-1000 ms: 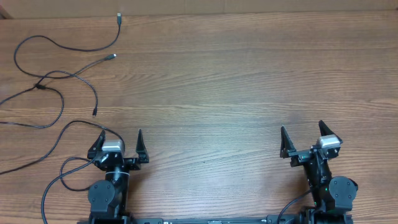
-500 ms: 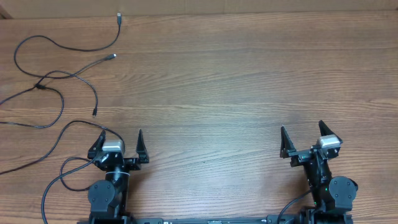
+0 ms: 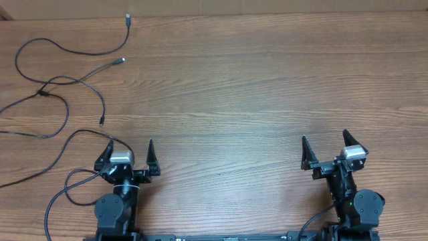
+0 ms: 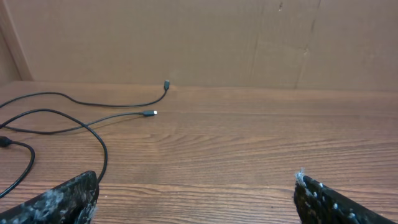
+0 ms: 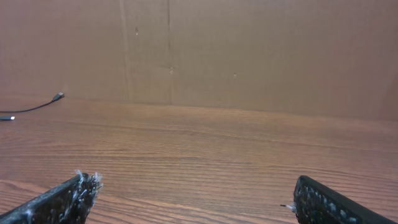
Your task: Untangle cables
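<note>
Thin black cables (image 3: 57, 84) lie in loose curves over the table's far left, crossing at a small knot (image 3: 43, 92). Plug ends show at the far edge (image 3: 127, 18), a silvery one (image 3: 119, 61) and a third (image 3: 101, 122). In the left wrist view the cables (image 4: 93, 134) curve away ahead and to the left. The right wrist view catches only two plug ends (image 5: 58, 96) far left. My left gripper (image 3: 130, 155) stands open at the near edge, just right of the nearest strand, holding nothing. My right gripper (image 3: 326, 149) is open at the near right, far from the cables.
A brown cardboard wall (image 4: 205, 40) runs along the table's far edge. Thicker black arm wires (image 3: 63, 194) loop beside the left arm's base. The wooden table (image 3: 254, 94) stretches bare between the two arms.
</note>
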`<action>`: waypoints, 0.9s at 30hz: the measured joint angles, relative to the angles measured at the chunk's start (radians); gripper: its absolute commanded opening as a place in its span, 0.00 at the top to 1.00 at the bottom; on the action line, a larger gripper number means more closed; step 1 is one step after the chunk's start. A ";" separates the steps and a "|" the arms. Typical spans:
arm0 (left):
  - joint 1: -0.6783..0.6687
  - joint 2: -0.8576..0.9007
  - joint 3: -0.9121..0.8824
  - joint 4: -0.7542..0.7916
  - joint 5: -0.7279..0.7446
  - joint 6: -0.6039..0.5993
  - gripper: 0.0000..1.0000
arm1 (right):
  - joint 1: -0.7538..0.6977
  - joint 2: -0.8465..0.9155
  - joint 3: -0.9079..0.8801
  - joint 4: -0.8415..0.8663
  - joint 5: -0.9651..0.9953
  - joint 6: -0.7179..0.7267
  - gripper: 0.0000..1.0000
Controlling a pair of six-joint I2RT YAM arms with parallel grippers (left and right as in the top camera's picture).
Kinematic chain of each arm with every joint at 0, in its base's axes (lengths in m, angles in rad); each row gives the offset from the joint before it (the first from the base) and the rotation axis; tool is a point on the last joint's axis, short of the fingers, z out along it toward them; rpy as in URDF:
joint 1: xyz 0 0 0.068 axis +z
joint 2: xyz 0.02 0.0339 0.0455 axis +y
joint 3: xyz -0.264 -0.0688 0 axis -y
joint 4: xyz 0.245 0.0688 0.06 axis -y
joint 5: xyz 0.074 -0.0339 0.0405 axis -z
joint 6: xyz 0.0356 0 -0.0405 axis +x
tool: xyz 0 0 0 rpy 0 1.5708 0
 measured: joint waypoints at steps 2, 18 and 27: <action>0.000 0.000 0.000 0.000 0.000 0.000 0.00 | 0.000 0.000 0.000 0.000 0.000 0.000 0.00; 0.000 0.000 0.000 0.000 0.000 0.000 0.00 | 0.000 0.000 0.000 -0.002 0.019 0.068 0.00; 0.000 0.000 0.000 0.000 0.000 0.000 0.01 | 0.000 0.000 0.000 -0.001 0.024 0.074 0.00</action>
